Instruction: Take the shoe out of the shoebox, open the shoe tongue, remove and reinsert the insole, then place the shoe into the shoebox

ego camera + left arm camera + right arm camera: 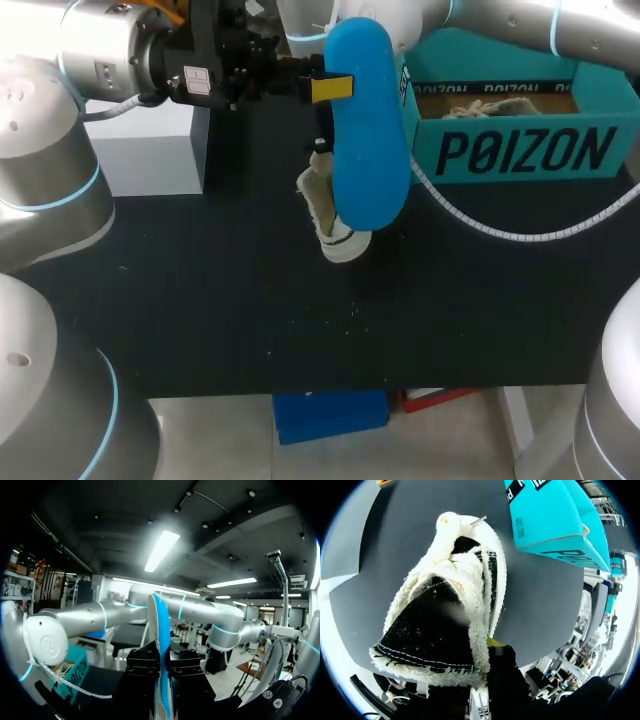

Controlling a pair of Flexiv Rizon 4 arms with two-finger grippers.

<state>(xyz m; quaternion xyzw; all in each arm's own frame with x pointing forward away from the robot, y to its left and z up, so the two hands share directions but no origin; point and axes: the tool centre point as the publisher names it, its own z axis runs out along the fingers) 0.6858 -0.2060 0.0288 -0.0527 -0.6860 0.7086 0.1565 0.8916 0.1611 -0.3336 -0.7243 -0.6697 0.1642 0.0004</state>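
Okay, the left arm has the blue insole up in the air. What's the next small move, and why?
Probably lower the insole toe-first toward the shoe's opening. The left gripper holds it fully out, above the shoe, and the right gripper is moving the shoe on the table, so reinserting looks next.

Insole (368,130) clamped in the left pincer (334,88), up off the bench (230,300); shoe (330,225) on the bench below that pincer, collar pinched in the right pincer (482,677); shoebox (520,150) ahead of the left pincer, past the insole
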